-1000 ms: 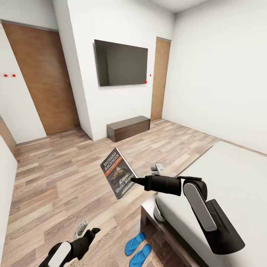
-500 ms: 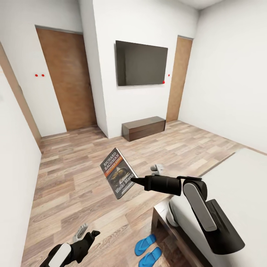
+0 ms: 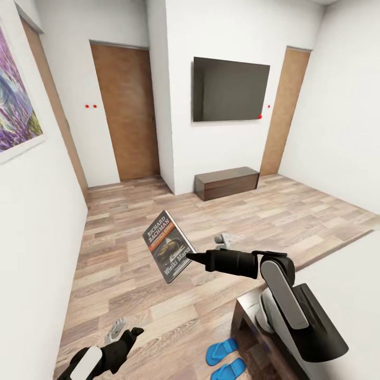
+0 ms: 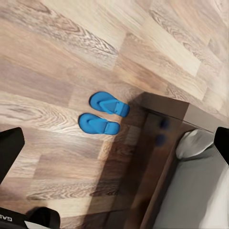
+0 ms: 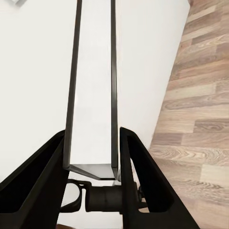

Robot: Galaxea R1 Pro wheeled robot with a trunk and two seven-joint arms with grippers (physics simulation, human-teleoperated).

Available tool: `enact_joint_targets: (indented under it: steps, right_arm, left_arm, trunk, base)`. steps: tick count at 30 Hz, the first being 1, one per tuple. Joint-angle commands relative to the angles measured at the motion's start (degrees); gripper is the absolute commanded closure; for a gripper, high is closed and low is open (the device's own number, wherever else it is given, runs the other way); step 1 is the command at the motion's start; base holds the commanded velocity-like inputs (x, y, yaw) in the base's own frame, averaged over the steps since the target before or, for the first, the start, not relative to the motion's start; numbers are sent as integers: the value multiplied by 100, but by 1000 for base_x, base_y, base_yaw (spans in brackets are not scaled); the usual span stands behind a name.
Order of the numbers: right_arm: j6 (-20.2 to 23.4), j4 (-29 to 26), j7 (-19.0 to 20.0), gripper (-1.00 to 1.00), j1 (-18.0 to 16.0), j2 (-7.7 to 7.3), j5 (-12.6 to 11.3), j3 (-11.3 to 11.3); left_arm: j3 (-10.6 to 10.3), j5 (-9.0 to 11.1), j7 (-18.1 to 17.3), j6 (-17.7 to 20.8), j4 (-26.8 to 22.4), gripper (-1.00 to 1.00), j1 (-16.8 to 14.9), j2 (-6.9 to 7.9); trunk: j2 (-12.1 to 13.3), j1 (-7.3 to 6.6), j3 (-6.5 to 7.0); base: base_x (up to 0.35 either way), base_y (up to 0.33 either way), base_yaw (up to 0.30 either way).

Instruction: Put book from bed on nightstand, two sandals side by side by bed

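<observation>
**Book aloft in the right claw, sandals paired by the bed corner**

The right claw [image 3: 191, 257] is clamped on one book [image 3: 168, 246], held in the air above the wood-plank floor [image 3: 137, 274], cover tilted toward the head camera. In the right wrist view the book's [image 5: 94, 90] pale page edge stands between the two dark fingers [image 5: 138, 176], both pressed to its covers.

Two blue sandals [image 3: 227, 359] lie flat on the floor, side by side and close to the dark corner of the bed [image 3: 253, 322]; in the left wrist view the pair [image 4: 105, 112] is parallel, just off the frame.

The left claw [image 3: 124, 331] hangs low over the floor, its fingers apart and holding nothing.

A wide stretch of bare floor runs to a low dark wall console [image 3: 227, 182] beneath one television [image 3: 230, 91]. Three wooden doors [image 3: 126, 113] are visible.
</observation>
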Motion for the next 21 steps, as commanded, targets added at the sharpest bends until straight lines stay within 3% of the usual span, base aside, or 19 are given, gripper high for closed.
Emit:
enact_joint_targets:
  steps: [1, 21]
  right_arm:
    - [14, -4, 60, 100, -5, -2, 10, 0]
    - [16, -4, 52, 100, -5, -3, 10, 0]
  left_arm:
    - [30, 9, -15, 39, 0, -100, -5, -4]
    - [14, -2, -25, -25, -1, -100, -1, -7]
  trunk:
    - [-4, 0, -8]
    - [-4, 0, -42]
  base:
    - [0, 0, 284]
    - [0, 0, 284]
